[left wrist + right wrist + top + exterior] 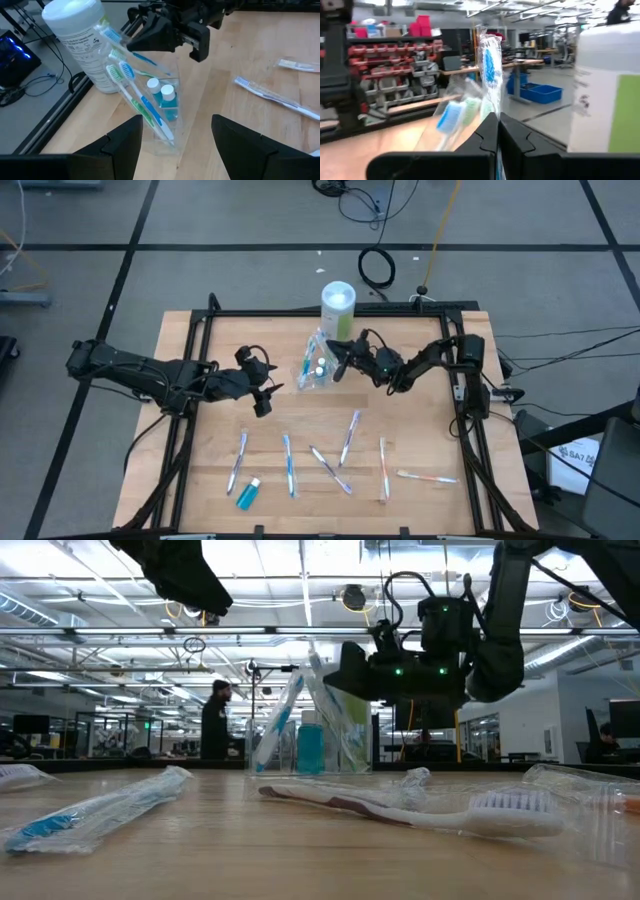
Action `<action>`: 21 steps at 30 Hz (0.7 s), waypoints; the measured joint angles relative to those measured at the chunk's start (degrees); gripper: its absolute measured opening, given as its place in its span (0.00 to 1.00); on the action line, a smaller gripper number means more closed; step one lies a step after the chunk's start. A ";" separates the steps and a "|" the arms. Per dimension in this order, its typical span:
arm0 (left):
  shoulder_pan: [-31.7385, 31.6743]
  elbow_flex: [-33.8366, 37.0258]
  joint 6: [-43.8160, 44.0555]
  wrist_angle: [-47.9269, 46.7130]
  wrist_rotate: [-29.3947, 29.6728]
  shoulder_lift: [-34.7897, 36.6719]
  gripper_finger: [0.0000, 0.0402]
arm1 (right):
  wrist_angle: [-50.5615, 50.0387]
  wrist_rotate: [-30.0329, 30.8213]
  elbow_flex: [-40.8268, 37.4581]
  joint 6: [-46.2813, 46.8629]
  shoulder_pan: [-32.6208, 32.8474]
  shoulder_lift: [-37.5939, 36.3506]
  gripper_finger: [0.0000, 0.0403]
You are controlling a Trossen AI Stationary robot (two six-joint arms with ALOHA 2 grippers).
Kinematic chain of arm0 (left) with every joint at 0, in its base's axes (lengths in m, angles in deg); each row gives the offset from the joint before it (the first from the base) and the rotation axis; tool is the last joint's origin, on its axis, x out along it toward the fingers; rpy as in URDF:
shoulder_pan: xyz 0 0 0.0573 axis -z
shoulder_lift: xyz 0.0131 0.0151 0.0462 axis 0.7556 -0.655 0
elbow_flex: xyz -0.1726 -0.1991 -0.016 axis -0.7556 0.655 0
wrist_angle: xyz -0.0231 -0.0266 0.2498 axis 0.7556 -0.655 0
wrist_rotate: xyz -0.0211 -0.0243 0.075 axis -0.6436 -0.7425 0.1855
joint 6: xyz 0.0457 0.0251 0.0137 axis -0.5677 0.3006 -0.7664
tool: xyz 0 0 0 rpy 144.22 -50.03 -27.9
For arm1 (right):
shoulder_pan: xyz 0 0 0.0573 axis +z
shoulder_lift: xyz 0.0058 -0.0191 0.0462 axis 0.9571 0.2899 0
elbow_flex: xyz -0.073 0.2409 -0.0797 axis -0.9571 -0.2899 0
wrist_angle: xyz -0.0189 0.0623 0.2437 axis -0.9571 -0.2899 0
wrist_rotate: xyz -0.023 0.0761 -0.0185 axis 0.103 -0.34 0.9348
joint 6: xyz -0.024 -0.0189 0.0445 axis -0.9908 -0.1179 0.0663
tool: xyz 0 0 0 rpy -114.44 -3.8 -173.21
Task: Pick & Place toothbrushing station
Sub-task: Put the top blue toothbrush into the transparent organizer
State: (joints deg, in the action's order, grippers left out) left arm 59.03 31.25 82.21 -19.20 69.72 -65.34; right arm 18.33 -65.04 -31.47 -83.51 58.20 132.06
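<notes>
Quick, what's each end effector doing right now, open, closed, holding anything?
Left end effector: open, empty, facing the clear plastic cup.
Right end effector: closed on a wrapped toothbrush at the cup.

Lighting was bright and even from ceiling strip lights [300, 635], with soft shadows on the worktop [420, 435]. The right wrist view was motion-blurred, and the low view's foreground was soft.
</notes>
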 joint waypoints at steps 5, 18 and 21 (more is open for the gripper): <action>0.00 0.00 0.04 -0.04 -0.04 0.00 0.61 | -1.57 3.71 -0.81 -0.24 1.28 0.17 0.00; 0.00 0.00 0.97 -0.04 -1.57 0.00 0.61 | -8.06 14.41 -1.64 0.01 4.54 0.09 0.00; 0.00 0.00 1.10 -0.04 -1.57 0.00 0.61 | -10.10 14.30 -1.62 1.59 4.53 0.02 0.03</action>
State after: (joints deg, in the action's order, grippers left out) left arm 59.03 31.25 83.31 -19.25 68.15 -65.34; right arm 8.23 -50.74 -33.09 -81.92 62.73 132.08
